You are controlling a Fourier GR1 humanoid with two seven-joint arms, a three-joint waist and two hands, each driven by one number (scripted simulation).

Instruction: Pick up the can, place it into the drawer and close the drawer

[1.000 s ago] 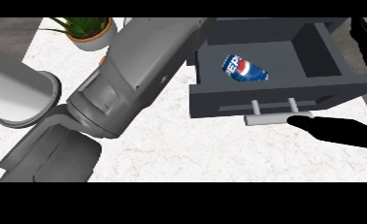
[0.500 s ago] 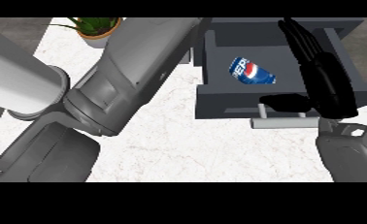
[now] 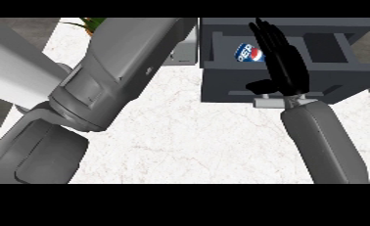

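1. Right hand (image 3: 285, 61): it lies over the open drawer (image 3: 217, 80), fingers straight and stretched away from the robot, reaching toward the drawer's far wall. The thumb points out to the left, down near the drawer's front panel. The hand holds nothing.

2. Can (image 3: 247, 53): it lies on its side inside the drawer, just left of the right hand's fingers — blue, with a red, white and blue logo facing up. The fingers cover its right end; whether they touch it cannot be told.

3. Drawer: dark grey, pulled out, its inside visible on both sides of the hand. The pale handle (image 3: 267, 102) on its front panel sits just below the thumb, at the wrist.

4. Right forearm (image 3: 325, 142): grey, it comes up from the lower edge to the wrist at the drawer's front.

5. Left forearm (image 3: 108, 88): a large grey mass well to the left of the right hand, crossing the white marble counter (image 3: 202, 142). The left hand itself does not show.

6. Plant (image 3: 88, 23): green leaves at the top edge, far left of the right hand — partly hidden by the left forearm.
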